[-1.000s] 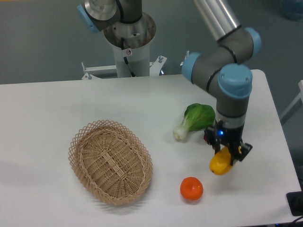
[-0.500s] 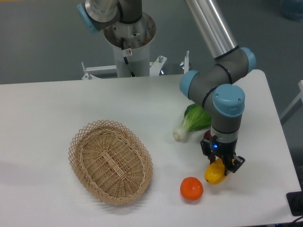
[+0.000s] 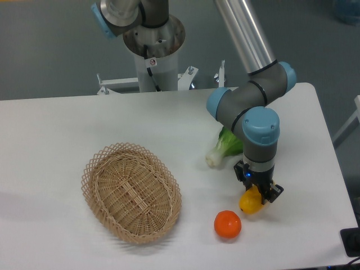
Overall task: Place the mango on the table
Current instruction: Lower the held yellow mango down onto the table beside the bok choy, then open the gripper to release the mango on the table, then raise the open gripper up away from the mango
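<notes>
Right now the gripper (image 3: 256,194) is closed on the mango (image 3: 251,203), holding its upper part while the yellow body sticks out below and toward seven o'clock. The fruit hangs low over the table (image 3: 67,124), at or very near the surface; whether it actually touches cannot be told from this angle.

Just beside the mango, at about eight o'clock, lies the orange (image 3: 228,224), close but apart. At roughly eleven o'clock from the gripper lies the leafy green vegetable (image 3: 224,148), its top partly hidden behind the arm's wrist. Well away at nine o'clock sits the wicker basket (image 3: 132,192), with nothing in it.

By my reading the task is in its closing step: lowering and letting go. The risks come from the fruit's shape and its neighbours. If the fingers part while the mango is above the surface, its smooth rounded body would likely roll, and the nearest thing to bump is the orange. Since it is held near one end and tilted, it may also pivot as it is freed. Pushing down too far could squash it against the tabletop. The table's near edge lies toward six o'clock, so a roll that way is the worse one.
</notes>
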Robot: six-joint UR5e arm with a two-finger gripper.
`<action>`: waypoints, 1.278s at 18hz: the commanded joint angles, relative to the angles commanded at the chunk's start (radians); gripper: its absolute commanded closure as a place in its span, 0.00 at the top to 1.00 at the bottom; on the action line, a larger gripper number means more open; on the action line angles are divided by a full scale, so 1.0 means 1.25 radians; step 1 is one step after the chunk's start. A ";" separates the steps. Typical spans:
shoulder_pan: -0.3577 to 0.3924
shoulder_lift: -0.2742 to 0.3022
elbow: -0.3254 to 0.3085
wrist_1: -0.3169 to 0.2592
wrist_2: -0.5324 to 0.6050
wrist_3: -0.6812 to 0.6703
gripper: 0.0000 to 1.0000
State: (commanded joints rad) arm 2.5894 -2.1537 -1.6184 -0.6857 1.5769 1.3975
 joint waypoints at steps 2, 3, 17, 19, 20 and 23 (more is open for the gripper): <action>0.000 0.000 0.004 0.000 -0.001 0.000 0.76; 0.000 0.001 0.004 0.001 -0.001 0.000 0.83; 0.005 0.038 0.135 -0.170 -0.011 -0.049 1.00; 0.011 0.048 0.157 -0.224 -0.011 -0.045 1.00; 0.016 0.053 0.160 -0.243 -0.011 -0.041 1.00; 0.050 0.083 0.158 -0.309 -0.020 -0.037 1.00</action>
State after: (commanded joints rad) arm 2.6521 -2.0495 -1.4205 -1.0719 1.5524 1.3514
